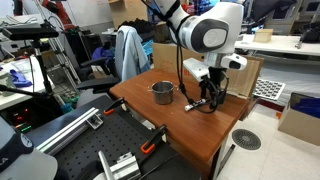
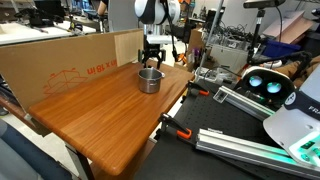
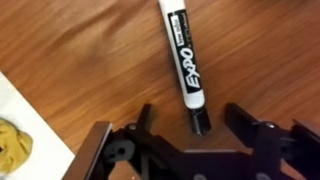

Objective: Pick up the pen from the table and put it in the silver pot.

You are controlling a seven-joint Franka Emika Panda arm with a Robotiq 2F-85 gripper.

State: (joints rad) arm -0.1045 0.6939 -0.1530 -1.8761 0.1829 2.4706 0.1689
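Pen [image 3: 183, 60] lies ungrasped on the table [image 3: 90, 50], upper centre of frame. Gripper [image 3: 192, 122] stands open, jaws astride its dark tip. Grasp and transfer to silver pot [image 1: 162, 92] remain.

Arm [image 1: 210, 33]: glossy white, rounded shells, with a large dark grey circular joint cap.
Cable [image 1: 183, 72]: thin, black, running alongside the wrist.
Gripper [image 3: 190, 116]: matt black, two angular fingers [image 3: 240, 118] on hinged links.
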